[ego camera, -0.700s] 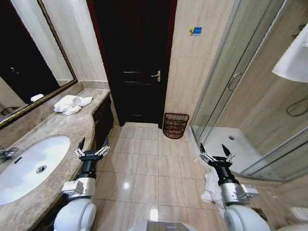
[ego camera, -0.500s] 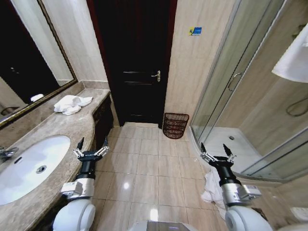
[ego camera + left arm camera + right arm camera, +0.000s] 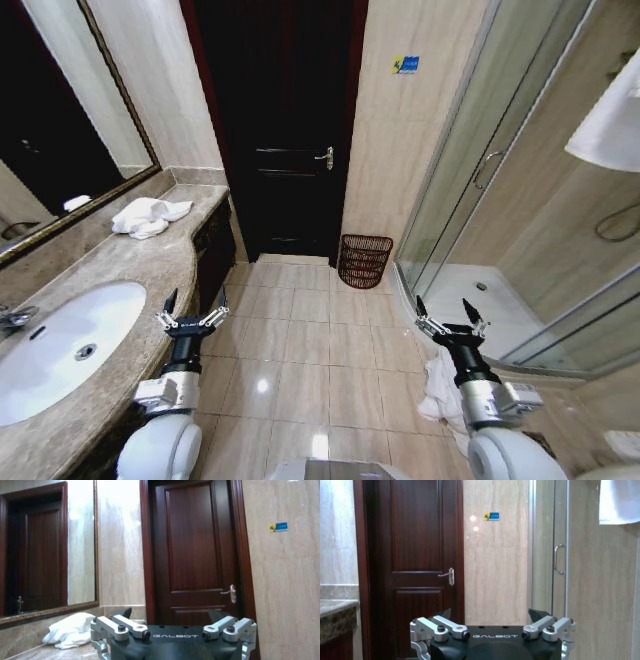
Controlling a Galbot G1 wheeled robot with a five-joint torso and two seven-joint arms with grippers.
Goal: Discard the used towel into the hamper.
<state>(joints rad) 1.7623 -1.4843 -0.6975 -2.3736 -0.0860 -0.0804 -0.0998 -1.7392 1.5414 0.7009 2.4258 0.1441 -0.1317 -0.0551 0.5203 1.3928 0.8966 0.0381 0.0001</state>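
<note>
Two grippers: both are standing raised over the floor, apart from every task item.
Left gripper: it is hovering just beside the counter edge, fingers spread wide and holding nothing; the left wrist view is showing the same spread fingers.
Right gripper: it is hovering above the tiled floor near the shower enclosure, fingers spread wide and holding nothing; the right wrist view is showing the spread fingers.
Hamper: it is standing on the floor against the beige wall, between the dark door and the shower enclosure, well ahead of both grippers.
White towel on counter: it is lying bunched at the far end of the counter, below the mirror, well apart from the left gripper; it is also showing in the left wrist view.
White cloth on floor: it is lying crumpled beside the right arm, near the shower threshold.
Sink: it is sitting in the counter, beside the left arm.
Hanging towel: it is hanging inside the shower area.
</note>
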